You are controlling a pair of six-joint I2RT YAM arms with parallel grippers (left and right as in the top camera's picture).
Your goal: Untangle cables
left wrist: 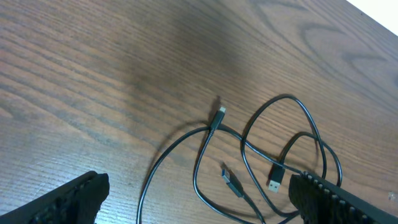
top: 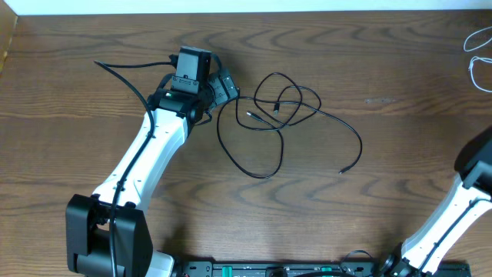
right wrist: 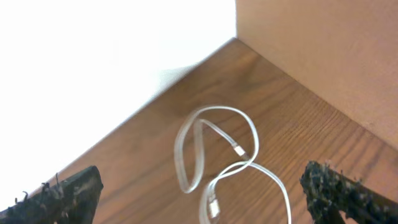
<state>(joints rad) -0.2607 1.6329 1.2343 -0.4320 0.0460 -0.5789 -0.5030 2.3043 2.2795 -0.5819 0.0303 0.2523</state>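
Note:
The black cable (top: pixel 262 176) lies in loose crossing loops at the middle of the wooden table (top: pixel 369 223). My left gripper (top: pixel 224 88) sits at the loops' left edge. In the left wrist view it (left wrist: pixel 200 205) is open above the black cable (left wrist: pixel 286 96), with two plug ends (left wrist: pixel 276 177) between the fingers (left wrist: pixel 68 199); nothing is held. The white cable (top: pixel 475 40) is curled at the far right corner. In the right wrist view my right gripper (right wrist: pixel 202 200) stands open over the white cable (right wrist: pixel 217 109), which rests on the table untouched.
The table's back edge meets a white surface (top: pixel 231 5). A brown wall (right wrist: pixel 323 56) rises beside the white cable's corner. The right arm (top: pixel 453 208) enters from the lower right, the left arm (top: pixel 146 154) from the lower left.

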